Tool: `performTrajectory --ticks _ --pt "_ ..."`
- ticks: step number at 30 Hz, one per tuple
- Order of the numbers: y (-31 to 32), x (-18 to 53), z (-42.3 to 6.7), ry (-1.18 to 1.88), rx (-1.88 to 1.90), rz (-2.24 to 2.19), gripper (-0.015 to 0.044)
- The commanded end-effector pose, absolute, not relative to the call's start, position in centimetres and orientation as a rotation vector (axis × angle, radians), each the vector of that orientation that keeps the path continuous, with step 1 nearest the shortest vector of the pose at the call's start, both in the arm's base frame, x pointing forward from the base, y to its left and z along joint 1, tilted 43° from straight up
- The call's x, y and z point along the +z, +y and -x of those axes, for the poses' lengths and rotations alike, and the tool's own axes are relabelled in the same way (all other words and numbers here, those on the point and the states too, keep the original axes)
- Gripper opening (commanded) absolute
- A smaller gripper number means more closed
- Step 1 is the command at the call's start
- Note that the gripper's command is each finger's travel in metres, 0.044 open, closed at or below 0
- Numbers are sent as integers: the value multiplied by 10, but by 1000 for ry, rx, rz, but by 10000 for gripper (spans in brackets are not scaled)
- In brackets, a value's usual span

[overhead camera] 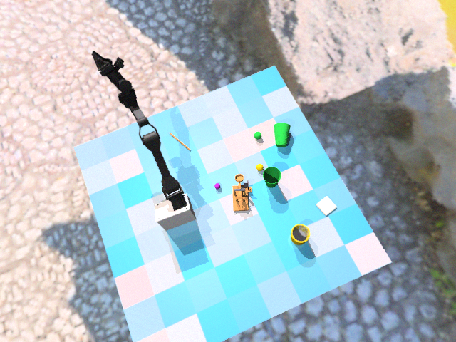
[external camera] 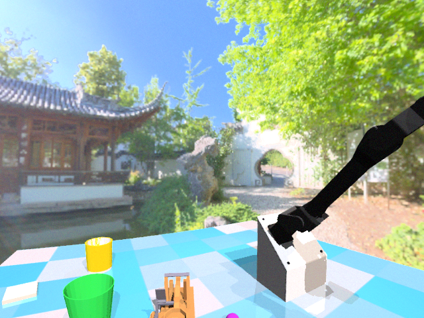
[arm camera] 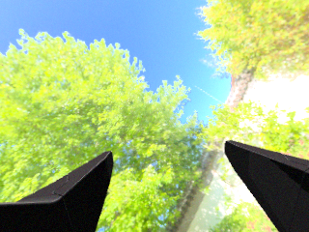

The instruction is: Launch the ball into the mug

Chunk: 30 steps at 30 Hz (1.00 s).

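The gripper [overhead camera: 98, 58] gapes wide and empty, reared up off the far-left edge, while the catapult [overhead camera: 241, 194] and nearby balls lie well away, down toward the table's [overhead camera: 235, 279] middle.

An upright green cup [overhead camera: 272, 176] stood near the middle of the checkered worktop [overhead camera: 235, 283]. A second green cup [overhead camera: 281, 134] lay toward the far edge, with a green ball [overhead camera: 257, 135] just beside it. A thin wooden stick [overhead camera: 179, 141] lay flat, and a white block [overhead camera: 326, 205] rested near the right edge.
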State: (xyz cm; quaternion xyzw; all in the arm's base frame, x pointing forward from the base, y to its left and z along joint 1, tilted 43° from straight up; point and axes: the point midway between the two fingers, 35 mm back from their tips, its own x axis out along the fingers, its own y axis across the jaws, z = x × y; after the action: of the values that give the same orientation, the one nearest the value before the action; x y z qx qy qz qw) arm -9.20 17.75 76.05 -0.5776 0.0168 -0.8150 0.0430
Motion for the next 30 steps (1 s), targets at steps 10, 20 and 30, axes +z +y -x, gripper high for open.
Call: performTrajectory --ticks 10,20,30 --pt "240 744 77 -27 -2693 1827 440" --pt "315 714 30 -118 -2972 1956 440" --pt "378 666 -38 -367 -3163 2086 440"
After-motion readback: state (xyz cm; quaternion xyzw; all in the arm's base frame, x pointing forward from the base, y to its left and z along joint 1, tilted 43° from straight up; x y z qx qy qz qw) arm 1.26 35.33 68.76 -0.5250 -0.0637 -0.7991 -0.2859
